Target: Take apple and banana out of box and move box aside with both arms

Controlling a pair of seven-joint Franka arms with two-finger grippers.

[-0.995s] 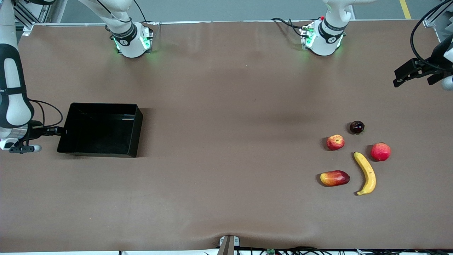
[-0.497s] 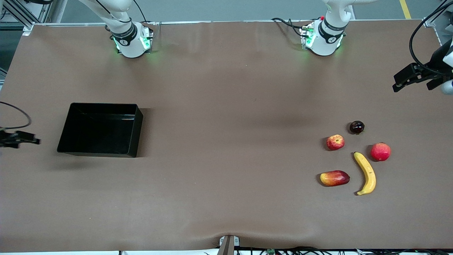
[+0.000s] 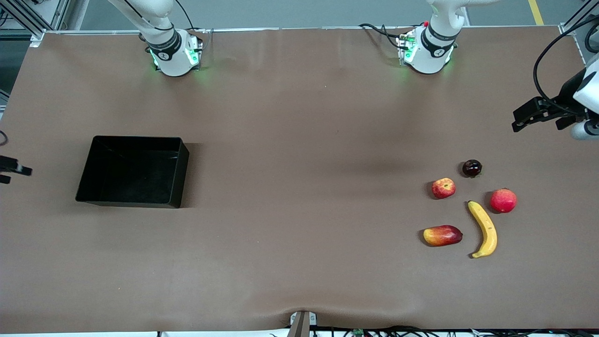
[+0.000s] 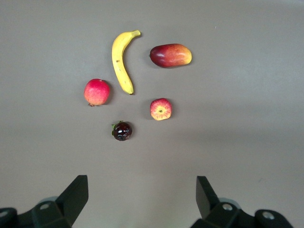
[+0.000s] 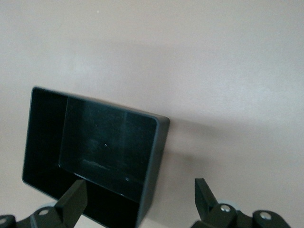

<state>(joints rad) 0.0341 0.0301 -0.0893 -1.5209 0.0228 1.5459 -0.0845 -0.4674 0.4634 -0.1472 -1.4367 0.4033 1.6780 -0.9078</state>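
Black tray [image 3: 133, 171]: bench's right-arm end, empty
Banana [image 3: 485, 229], apple [image 3: 443, 187]: left-arm end, on bench
Left gripper [image 3: 526, 115]: fingers released, hangs over bench
Right gripper [image 3: 16, 168]: fingers released, beside tray

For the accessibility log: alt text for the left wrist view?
Open left gripper hovers above a brown table holding five fruits: banana, small streaked apple, mango-like fruit, red round fruit and dark berry-like fruit.

High front camera over the whole table [image 3: 299, 262]; wrist cameras downward (closer patches).
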